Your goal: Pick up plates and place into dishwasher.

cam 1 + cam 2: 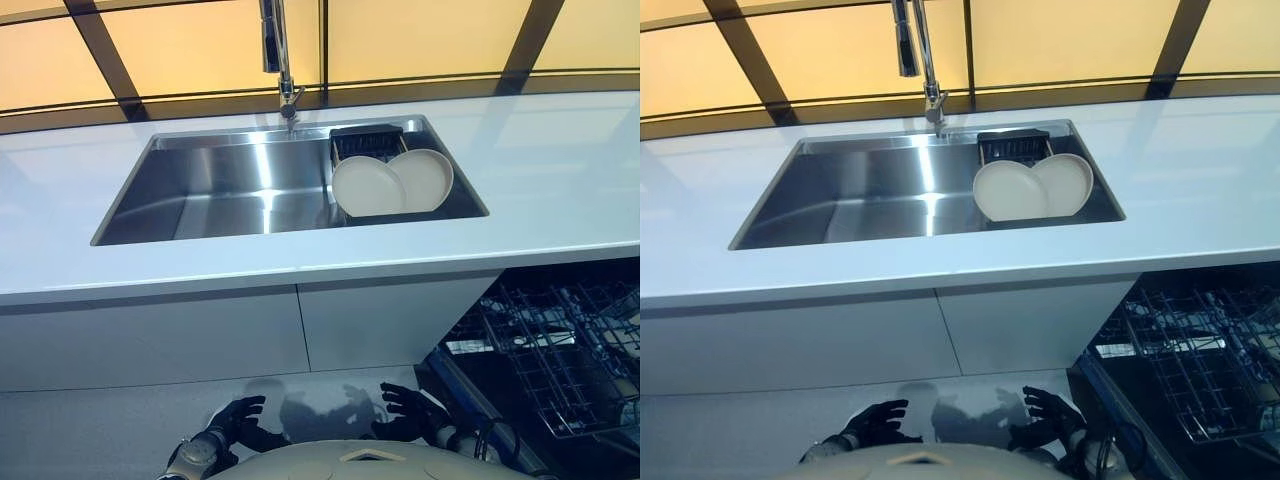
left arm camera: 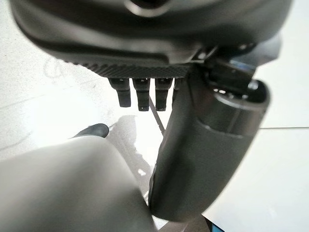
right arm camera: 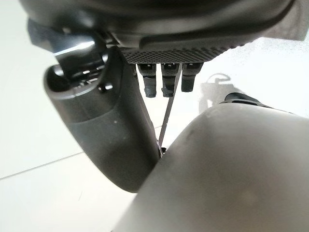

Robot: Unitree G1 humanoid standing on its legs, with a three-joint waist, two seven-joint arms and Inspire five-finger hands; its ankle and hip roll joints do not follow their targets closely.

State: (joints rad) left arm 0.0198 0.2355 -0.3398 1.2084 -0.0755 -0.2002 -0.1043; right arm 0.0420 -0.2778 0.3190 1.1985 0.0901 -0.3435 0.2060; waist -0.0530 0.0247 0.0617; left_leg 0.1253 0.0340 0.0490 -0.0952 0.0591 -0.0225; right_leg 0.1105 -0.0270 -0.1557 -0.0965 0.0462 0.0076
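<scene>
At the sink's [image 1: 200,190] right end two cream plates [image 1: 390,183] leaned overlapping, stiff, smooth and breakable by my guess, best pinched at the upper rim, while my left hand [image 1: 238,418] and right hand [image 1: 410,412] hung low, relaxed and empty.

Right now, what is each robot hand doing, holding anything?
Left robot hand: open, holding nothing.
Right robot hand: open, holding nothing.

White counter [image 1: 560,190] below amber windows [image 1: 190,45], grey floor [image 1: 90,430].
</scene>
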